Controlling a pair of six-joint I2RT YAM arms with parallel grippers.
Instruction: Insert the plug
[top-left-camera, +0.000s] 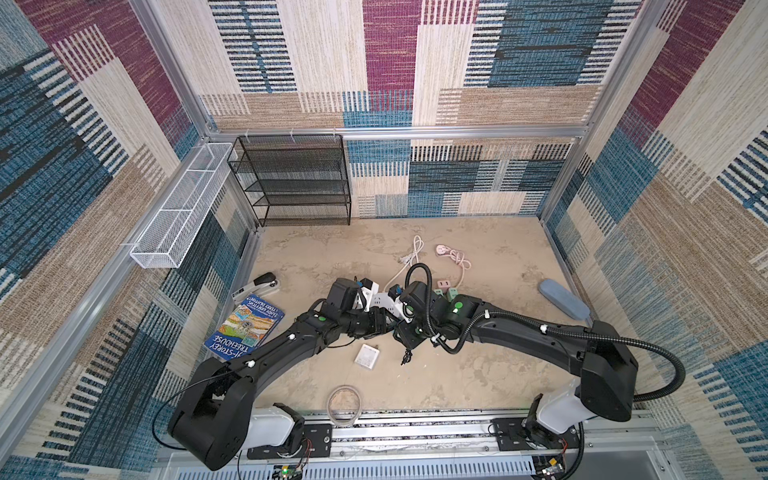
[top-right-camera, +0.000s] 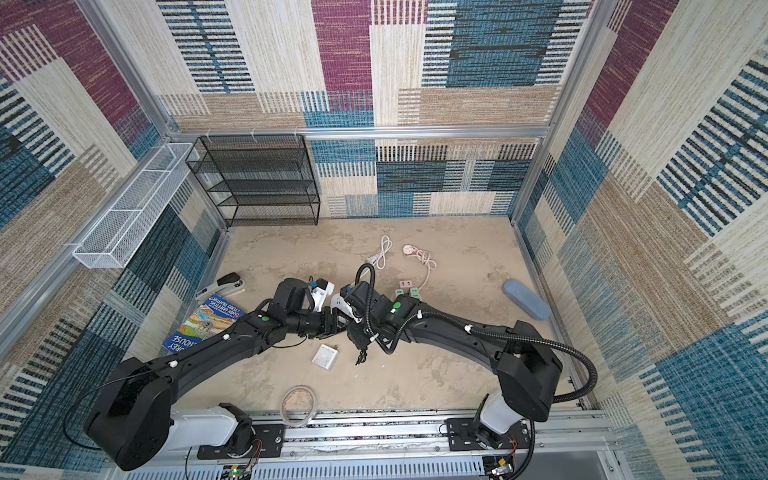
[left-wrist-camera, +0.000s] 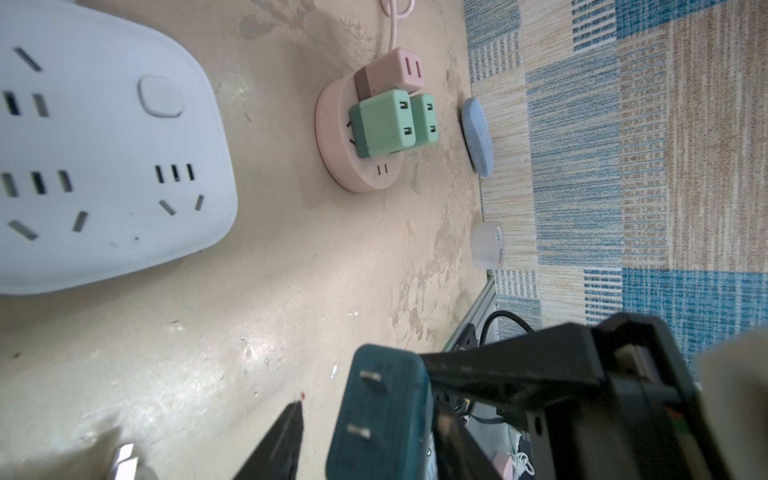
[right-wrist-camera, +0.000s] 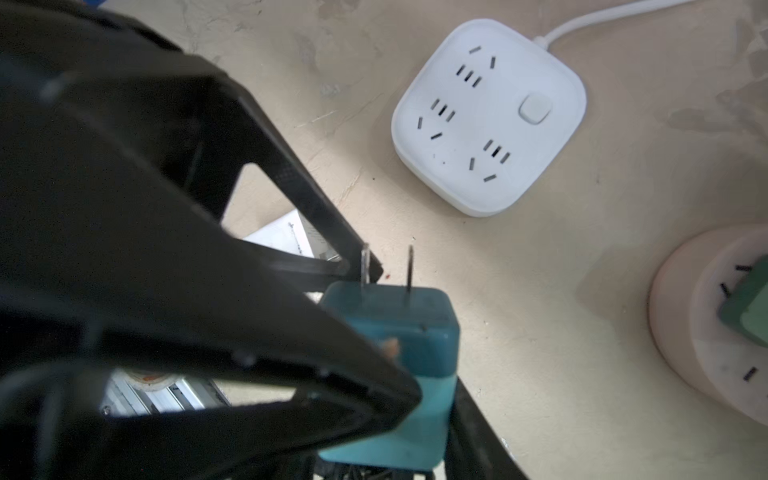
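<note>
Teal plug looks light, rigid, slick-sided: pinched in right gripper, left gripper straddling its flat sides, one finger clear, so grip body, spare prongs.

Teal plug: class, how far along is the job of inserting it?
Done: the teal plug is lifted off the table, clamped in the right gripper, prongs bare. In hand: the left gripper brackets it, one finger showing a gap. Left: pushing the prongs into a socket, probably on the white power strip, whose slots are all empty.
</note>
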